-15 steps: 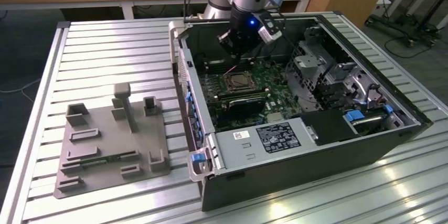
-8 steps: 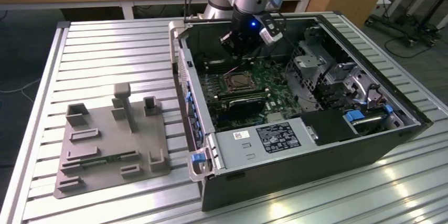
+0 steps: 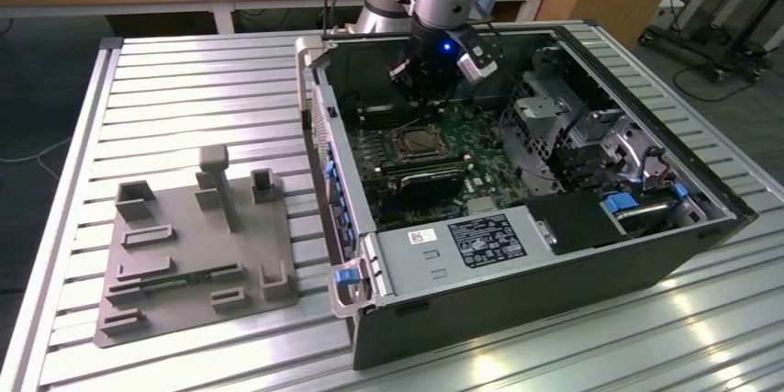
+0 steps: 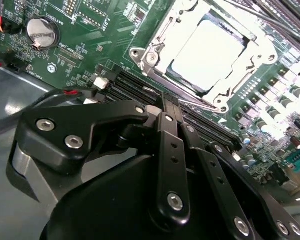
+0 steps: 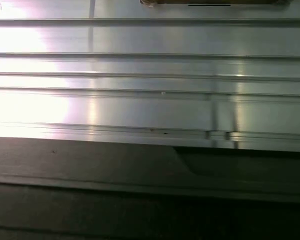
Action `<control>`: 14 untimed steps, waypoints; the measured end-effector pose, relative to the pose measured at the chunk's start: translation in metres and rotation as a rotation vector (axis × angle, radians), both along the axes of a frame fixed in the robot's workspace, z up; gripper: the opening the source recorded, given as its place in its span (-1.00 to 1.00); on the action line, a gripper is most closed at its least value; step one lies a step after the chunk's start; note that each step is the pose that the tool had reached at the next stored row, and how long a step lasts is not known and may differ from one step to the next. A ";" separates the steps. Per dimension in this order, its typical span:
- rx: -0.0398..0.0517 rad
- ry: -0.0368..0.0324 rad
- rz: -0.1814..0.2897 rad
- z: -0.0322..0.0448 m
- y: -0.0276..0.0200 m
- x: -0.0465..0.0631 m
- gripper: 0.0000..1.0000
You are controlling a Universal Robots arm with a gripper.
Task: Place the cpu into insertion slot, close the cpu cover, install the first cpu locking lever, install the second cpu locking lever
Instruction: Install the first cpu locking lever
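Note:
The green motherboard (image 3: 460,149) lies inside an open computer case. The insertion slot (image 3: 417,142) sits near its middle. In the second wrist view the cpu (image 4: 210,47) rests in the insertion slot (image 4: 151,59), its pale metal top showing through the window of the cpu cover (image 4: 165,31), which lies down around it. Thin metal rods (image 4: 262,17) run past the socket; I cannot tell whether they are latched. My gripper (image 3: 425,96) hangs above the board at the case's far end, short of the socket. Its black fingers (image 4: 170,107) are pressed together with nothing between them.
Long black memory slots (image 4: 135,85) lie between the gripper and the socket, and a coin battery (image 4: 41,32) sits off to one side. A grey power-supply box (image 3: 484,240) fills the case's near end. A grey fixture plate (image 3: 196,245) lies on the slatted table (image 5: 150,65) at the exterior view's left.

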State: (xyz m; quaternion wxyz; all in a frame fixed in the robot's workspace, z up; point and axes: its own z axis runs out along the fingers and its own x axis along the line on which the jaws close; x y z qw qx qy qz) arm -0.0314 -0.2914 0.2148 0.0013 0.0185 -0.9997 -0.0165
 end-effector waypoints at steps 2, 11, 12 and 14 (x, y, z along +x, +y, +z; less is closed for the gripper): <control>-0.0003 -0.0008 0.000 -0.0013 0.0000 0.002 -0.79; -0.0009 -0.0041 0.000 -0.0099 0.0000 0.003 -0.79; -0.0008 -0.0041 0.000 -0.0105 0.0000 0.004 -0.79; -0.0009 -0.0042 0.000 -0.0115 0.0000 0.004 -0.79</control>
